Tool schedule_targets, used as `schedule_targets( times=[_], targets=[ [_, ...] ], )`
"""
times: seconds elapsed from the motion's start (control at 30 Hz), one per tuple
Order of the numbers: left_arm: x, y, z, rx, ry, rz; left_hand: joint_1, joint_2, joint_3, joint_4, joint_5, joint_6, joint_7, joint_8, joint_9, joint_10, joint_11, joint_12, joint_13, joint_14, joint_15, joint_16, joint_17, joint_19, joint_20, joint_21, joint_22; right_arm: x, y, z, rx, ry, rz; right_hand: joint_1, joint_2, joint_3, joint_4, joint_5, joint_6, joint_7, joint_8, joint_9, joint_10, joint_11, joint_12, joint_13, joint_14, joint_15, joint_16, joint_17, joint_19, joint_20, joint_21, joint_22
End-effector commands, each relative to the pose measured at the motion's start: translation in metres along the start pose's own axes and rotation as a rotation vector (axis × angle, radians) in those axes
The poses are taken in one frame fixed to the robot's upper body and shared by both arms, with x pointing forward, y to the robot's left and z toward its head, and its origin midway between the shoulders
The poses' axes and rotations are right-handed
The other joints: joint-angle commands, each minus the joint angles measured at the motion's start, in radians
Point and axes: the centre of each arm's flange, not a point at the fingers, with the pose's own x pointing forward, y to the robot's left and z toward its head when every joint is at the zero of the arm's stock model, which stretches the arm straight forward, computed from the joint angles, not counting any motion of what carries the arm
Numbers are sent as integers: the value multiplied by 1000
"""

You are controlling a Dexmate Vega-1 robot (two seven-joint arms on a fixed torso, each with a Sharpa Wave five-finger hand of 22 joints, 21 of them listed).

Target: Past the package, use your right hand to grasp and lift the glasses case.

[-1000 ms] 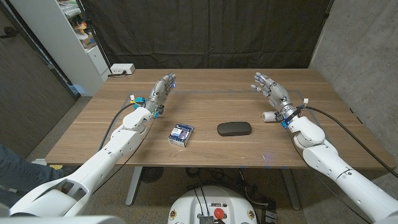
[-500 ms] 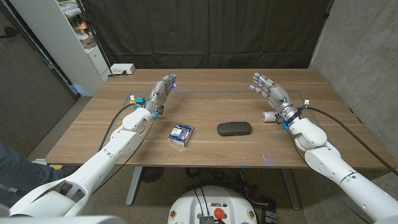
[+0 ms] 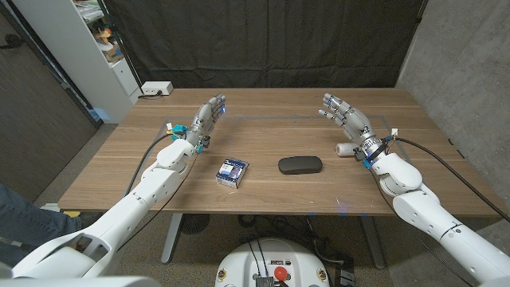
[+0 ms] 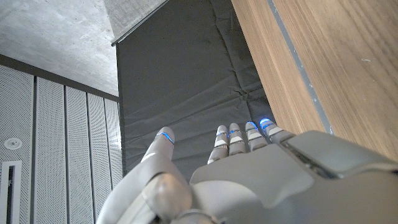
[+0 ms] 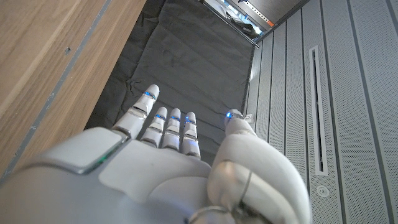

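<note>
A dark oval glasses case [image 3: 300, 165] lies on the wooden table [image 3: 271, 119] near its front middle. To its left sits a small blue and white package [image 3: 233, 171]. My right hand [image 3: 347, 119] is raised at the right, behind and to the right of the case, fingers spread and holding nothing; its palm shows in the right wrist view [image 5: 168, 162]. My left hand [image 3: 207, 118] stands at the left, behind the package, fingers straight and empty, seen too in the left wrist view [image 4: 249, 168].
A small white cylinder [image 3: 343, 149] lies on the table just by my right wrist. A white power strip [image 3: 156, 88] sits at the table's back left corner. A white shelf unit [image 3: 88, 48] stands left of the table, and a black curtain [image 3: 263, 40] hangs behind.
My right hand has crept slightly up and to the left. The case, the package and my left hand have stayed put.
</note>
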Motion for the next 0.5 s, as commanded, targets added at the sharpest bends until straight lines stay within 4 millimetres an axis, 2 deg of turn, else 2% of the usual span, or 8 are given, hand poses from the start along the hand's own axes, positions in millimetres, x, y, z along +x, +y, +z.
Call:
schedule_targets(
  times=[0.03,0.5],
  targets=[
    [0,-4,1,3,-1,-8,11,1,-1,-5,0,3,0,1,4,1,-1,3,3,-1,5,5,6,-4,7,4,6,-5,0,7,-12,-24,23,10,-3,3,-7,4,10,2,5,4,7,-2,4,2,6,-1,6,0,9,2,4,5],
    [-1,-7,5,6,-7,-14,11,1,-3,-7,0,4,0,2,4,1,-3,3,3,-2,5,5,6,-7,16,3,6,-13,5,14,-57,-48,26,24,-10,4,-23,6,11,-1,5,3,7,-4,3,-1,6,-3,3,-10,9,2,3,5]
  ],
)
